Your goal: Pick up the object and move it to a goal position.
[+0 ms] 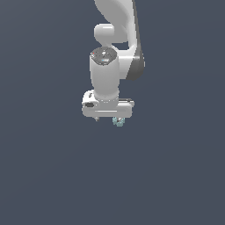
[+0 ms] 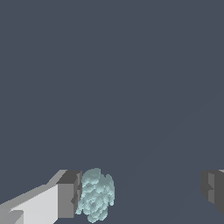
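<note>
The object [image 2: 96, 194], a pale teal lump with a bumpy, ridged skin, sits low in the wrist view, left of centre, with its longer axis running roughly up and down the frame. It lies inside the gap of the gripper [image 2: 140, 190] but well off the middle: its left flank is touching, or all but touching, the dark pad of one finger [image 2: 70, 194], while the other finger [image 2: 214, 189] stands well apart at the right edge of the frame. The gripper is spread wide and pinches nothing.

In the exterior view only a sliver of the object [image 1: 117, 121] peeps out beneath the white gripper [image 1: 110, 117], near the middle of the frame toward its right end; whether it rests on the dark ground cannot quite be told from there.

The closing move probably turns on that offset: the far finger must travel nearly the whole gap, and may nudge the lump sideways unless the near pad holds it.
</note>
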You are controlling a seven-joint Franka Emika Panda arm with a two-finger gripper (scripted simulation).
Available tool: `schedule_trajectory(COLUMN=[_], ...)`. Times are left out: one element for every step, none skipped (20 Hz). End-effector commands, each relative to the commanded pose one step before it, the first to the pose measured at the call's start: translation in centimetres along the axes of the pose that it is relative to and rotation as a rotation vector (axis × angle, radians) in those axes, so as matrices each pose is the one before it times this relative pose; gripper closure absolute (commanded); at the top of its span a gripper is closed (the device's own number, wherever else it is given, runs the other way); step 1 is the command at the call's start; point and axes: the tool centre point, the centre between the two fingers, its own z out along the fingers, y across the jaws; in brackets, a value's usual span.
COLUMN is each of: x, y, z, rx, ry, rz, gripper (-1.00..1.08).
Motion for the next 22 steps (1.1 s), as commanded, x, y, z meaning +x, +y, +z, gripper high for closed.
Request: schedule_trajectory(x=[0.000,-0.002,0.012,0.013,0.017,0.021,0.023,0.018,0.013,0.007,0.002,-0.002,0.000,0.005,-0.005,-0.022,-0.042,-0.061,-0.082,-0.103,-0.124,-0.144], y=[0.001,-0.003,0.107,0.133,0.177,0.227,0.260,0.214,0.163,0.104,0.047,-0.007,-0.033,-0.019,-0.021,-0.007,-0.034,-0.051,-0.080,-0.096,-0.115,-0.128], z=[0.000,-0.019,0.002,-0.019,-0.029,-0.036,-0.038,-0.031,-0.021,-0.014,-0.007,0.003,0.008,-0.007,0.005,0.027,0.051,0.076,0.100,0.124,0.147,0.168], rx=[0.00000,0.00000,-0.00041,-0.00050,-0.00067,-0.00086,-0.00099,-0.00083,-0.00063,-0.00041,-0.00019,0.00000,0.00017,0.00011,0.00000,-0.00001,-0.00001,0.00001,0.00002,0.00003,0.00004,0.00004], ry=[0.00000,0.00000,-0.00090,-0.00113,-0.00151,-0.00193,-0.00221,-0.00183,-0.00139,-0.00091,-0.00043,0.00000,0.00037,0.00025,0.00000,-0.00008,-0.00013,-0.00014,-0.00014,-0.00016,-0.00018,-0.00020], rz=[0.00000,0.00000,0.00195,0.00247,0.00333,0.00429,0.00496,0.00417,0.00325,0.00218,0.00110,0.00000,-0.00089,-0.00094,0.00000,0.00154,0.00249,0.00359,0.00447,0.00556,0.00658,0.00756], gripper=[-0.92,-0.92,-0.92,-0.92,-0.92,-0.92,-0.92,-0.92,-0.92,-0.92,-0.92,-0.92,-0.92,-0.92,-0.92,-0.92,-0.92,-0.92,-0.92,-0.92,-0.92,-0.92])
